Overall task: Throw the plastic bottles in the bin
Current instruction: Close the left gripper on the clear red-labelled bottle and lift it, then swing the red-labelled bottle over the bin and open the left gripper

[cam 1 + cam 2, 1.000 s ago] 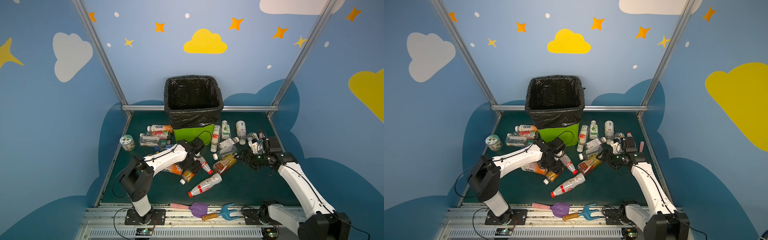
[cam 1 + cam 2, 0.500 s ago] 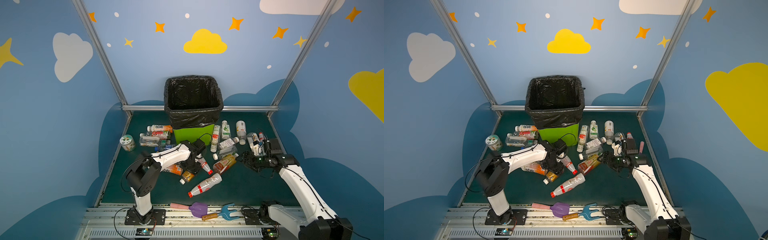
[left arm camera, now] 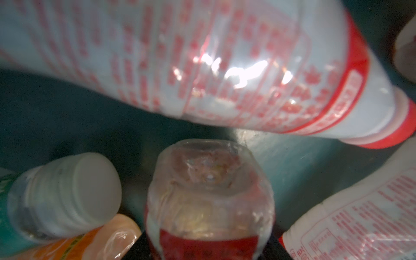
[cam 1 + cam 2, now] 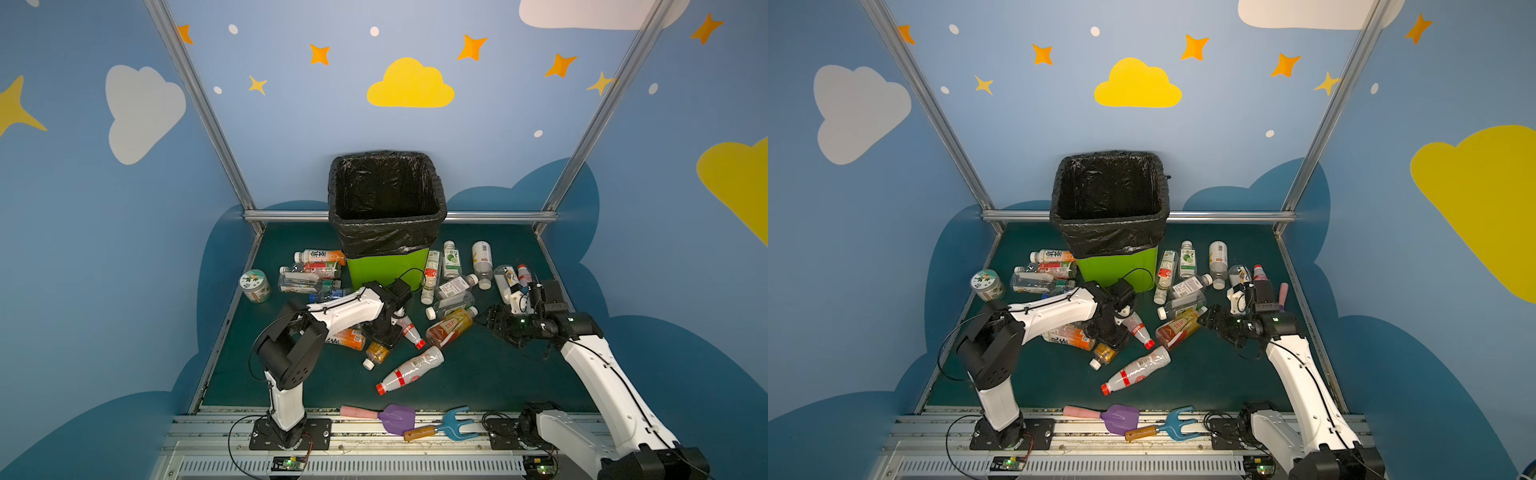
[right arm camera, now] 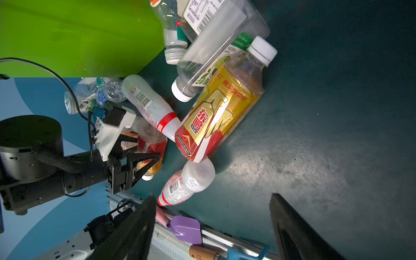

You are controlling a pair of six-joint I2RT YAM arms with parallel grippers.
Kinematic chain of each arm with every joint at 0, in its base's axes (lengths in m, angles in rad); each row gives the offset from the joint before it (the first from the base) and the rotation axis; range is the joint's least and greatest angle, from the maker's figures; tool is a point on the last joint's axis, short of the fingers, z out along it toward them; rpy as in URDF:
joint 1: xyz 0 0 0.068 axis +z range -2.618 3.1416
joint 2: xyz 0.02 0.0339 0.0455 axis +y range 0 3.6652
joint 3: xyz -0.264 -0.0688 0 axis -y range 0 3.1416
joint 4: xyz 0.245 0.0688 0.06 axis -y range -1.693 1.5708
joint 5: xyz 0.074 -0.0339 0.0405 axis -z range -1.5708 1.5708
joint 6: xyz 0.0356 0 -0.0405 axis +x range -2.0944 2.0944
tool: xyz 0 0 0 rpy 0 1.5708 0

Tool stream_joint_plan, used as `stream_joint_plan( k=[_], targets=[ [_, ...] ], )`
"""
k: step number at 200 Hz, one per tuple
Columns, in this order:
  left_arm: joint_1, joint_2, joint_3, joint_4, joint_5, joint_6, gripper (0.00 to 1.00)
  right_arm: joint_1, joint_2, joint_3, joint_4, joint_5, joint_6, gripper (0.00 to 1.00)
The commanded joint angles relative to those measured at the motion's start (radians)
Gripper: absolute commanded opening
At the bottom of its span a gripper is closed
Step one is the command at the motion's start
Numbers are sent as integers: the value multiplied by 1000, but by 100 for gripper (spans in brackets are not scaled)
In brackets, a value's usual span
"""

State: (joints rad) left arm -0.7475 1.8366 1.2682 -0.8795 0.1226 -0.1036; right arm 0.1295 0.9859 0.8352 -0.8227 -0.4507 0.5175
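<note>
The lime-green bin with its black bag stands at the back. Plastic bottles lie on either side of it and in front. My left gripper points down over a small red-labelled bottle with amber liquid and a white cap. Its fingers are closing around that bottle, which still lies on the mat. My right gripper hovers open and empty just right of a yellow-and-red bottle. A white bottle with a red cap lies nearer the front.
A squat jar stands at the left edge of the mat. A purple toy shovel and a blue toy fork lie on the front rail. More bottles crowd the right wall behind my right wrist.
The left gripper's fingers have closed in around the small red-labelled bottle, and the left arm's elbow has shifted a little. The right arm has hardly moved.
</note>
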Motion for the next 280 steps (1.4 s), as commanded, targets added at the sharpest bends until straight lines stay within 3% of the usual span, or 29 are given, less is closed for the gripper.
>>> stream_joint_plan(
  k=[1, 34, 62, 124, 221, 257, 280],
  targets=[
    [9, 12, 28, -6, 29, 18, 63, -7, -16, -13, -14, 27, 11, 78],
    [13, 15, 33, 0, 17, 7, 60, -8, -7, -7, -10, 27, 12, 78],
    [14, 11, 41, -5, 18, 0, 51, -8, 1, -5, -8, 26, 9, 78],
    [14, -62, 63, -35, 34, -28, 49, -11, 21, 7, -4, 23, -2, 78],
    [14, -410, 135, -135, -37, -108, 48, -14, 95, 51, 26, 11, -27, 78],
    [14, -599, 181, 3, -94, -131, 49, -14, 135, 70, 41, -14, -38, 78],
    [15, -636, 293, 80, -114, -84, 49, -15, 156, 89, 47, -26, -40, 78]
  ],
)
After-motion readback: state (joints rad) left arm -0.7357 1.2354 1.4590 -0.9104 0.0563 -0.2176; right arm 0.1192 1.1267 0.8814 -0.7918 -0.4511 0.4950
